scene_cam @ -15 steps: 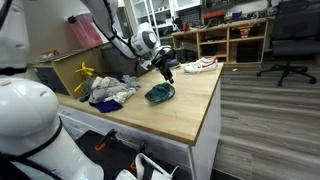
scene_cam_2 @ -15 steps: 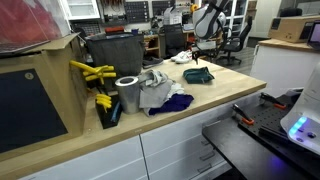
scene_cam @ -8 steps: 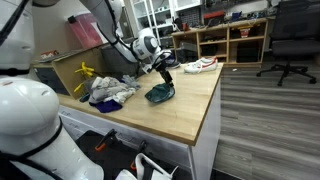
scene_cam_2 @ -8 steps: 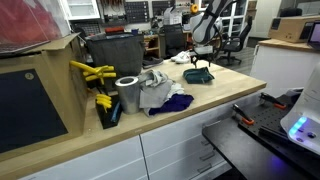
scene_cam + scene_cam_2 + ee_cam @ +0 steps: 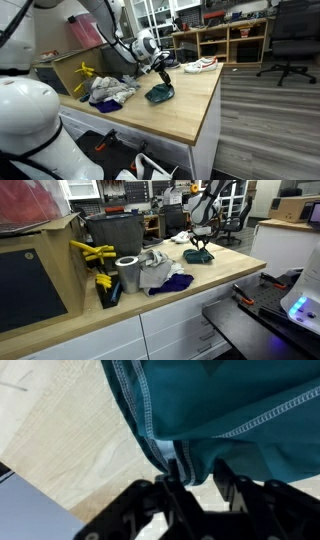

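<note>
In an exterior view, the arm reaches from the back of the wooden table (image 5: 186, 116) out over its middle. Its white, round wrist joint is held high and the forearm slopes down and forward. The black gripper (image 5: 165, 78) points steeply down, with its fingertips at the upper edge of the teal cloth (image 5: 159, 94). The cloth lies crumpled on the tabletop, near the middle and just beside a pile of grey, white and blue clothes (image 5: 110, 92). A yellow clamp (image 5: 85, 72) stands behind the pile, and a white shoe (image 5: 200, 66) sits at the table's far edge, well apart from the gripper.

In an exterior view from the table's other end, the arm comes in from the far side and bends downward at the wrist. The gripper (image 5: 200, 248) stands nearly upright, directly on top of the teal cloth (image 5: 199, 257), which lies crumpled on the table (image 5: 222, 280) beyond the clothes pile (image 5: 160, 273). The picture shows the jaws, small and dark.

In the wrist view, the teal cloth (image 5: 230, 395) fills the upper part of the picture, and its white-stitched hem runs across the pale wood (image 5: 70, 430). The gripper (image 5: 200, 488) enters from the bottom edge. Its dark fingers (image 5: 168, 492) stand about half open, with a bunched fold of the hem reaching down between them. The jaws are about half open around that fold, but I cannot tell whether they pinch it.
</note>
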